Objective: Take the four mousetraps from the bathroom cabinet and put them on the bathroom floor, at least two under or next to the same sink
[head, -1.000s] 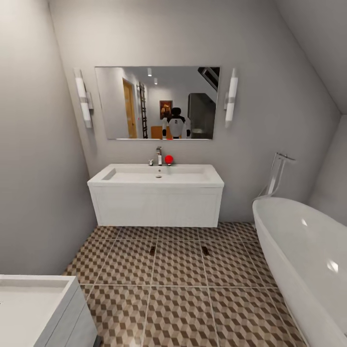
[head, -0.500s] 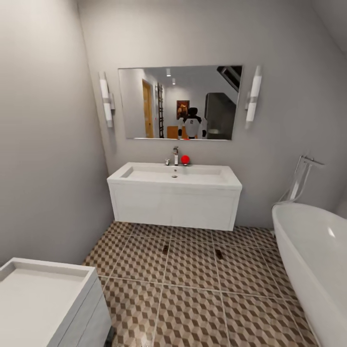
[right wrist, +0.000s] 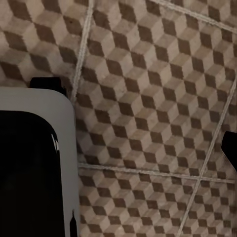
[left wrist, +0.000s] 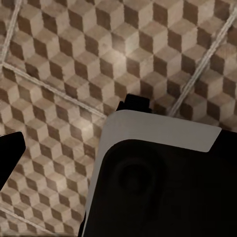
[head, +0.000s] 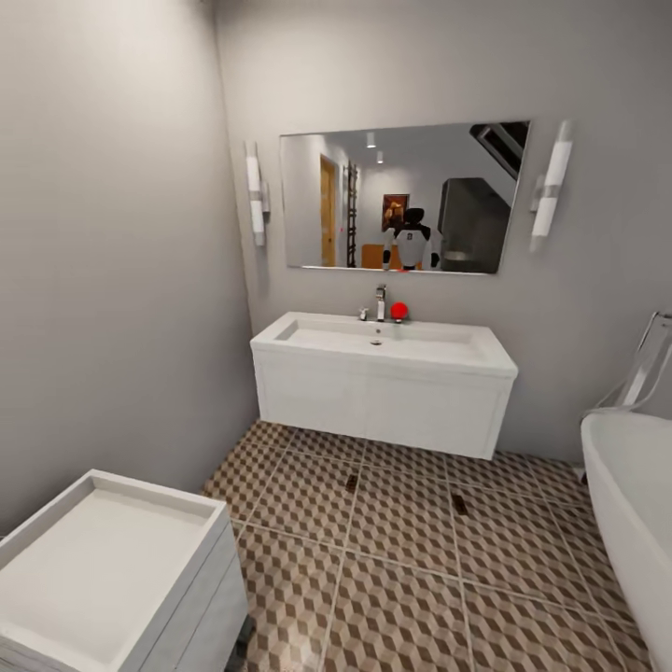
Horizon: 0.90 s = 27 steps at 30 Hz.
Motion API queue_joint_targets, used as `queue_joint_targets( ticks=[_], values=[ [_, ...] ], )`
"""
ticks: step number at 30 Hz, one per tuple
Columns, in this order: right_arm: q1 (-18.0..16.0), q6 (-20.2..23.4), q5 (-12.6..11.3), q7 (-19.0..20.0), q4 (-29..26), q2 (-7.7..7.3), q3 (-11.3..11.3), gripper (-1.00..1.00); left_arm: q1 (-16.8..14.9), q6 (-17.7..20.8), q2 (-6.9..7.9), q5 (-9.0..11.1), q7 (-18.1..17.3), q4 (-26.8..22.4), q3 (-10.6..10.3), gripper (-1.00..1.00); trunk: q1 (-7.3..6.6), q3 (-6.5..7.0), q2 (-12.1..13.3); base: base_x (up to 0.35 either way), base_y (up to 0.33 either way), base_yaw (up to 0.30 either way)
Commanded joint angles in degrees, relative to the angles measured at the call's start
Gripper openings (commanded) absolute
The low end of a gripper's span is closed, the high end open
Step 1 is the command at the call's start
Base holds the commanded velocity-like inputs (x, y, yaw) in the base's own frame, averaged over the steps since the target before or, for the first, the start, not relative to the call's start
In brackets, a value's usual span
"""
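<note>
Cube-patterned bathroom floor (head: 392,597) — two tiny dark mousetraps (head: 351,483) before white sink (head: 383,343); tool state indiscernible.

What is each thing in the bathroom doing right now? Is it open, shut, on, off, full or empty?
Mousetraps: two lying flat on the bathroom floor, in front of the sink.
Sink: basin empty, drawer front shut.
Faucet: no water running.
Red ball: resting on the sink's back edge.
Second white unit: top basin empty.

Mirror (head: 401,198) on wall, two lamps, red ball (head: 399,310) beside faucet (head: 380,302)
</note>
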Motion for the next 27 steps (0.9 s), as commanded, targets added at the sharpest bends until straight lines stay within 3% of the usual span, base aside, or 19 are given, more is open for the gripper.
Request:
queue_joint_targets(
  ticks=[1,14,27],
  values=[
    [-0.1,-0.3,-0.5,0.0,0.2,0.02,0.5,1.00,0.0,0.0,0.00,0.5,0.2,0.0,-0.5,1.00,0.00,-0.06,0.0,0.000,0.000,0.282],
    [-0.1,-0.3,2.3,0.1,0.2,0.53,0.5,1.00,0.0,0.0,0.05,0.1,0.2,-0.3,-0.6,1.00,0.00,-0.06,0.0,0.000,0.000,0.277],
    [-0.1,-0.4,2.9,0.1,0.2,0.75,0.5,1.00,0.0,0.0,0.04,0.1,0.2,-0.3,-0.6,1.00,0.00,-0.06,0.0,0.000,0.000,0.088]
  ],
)
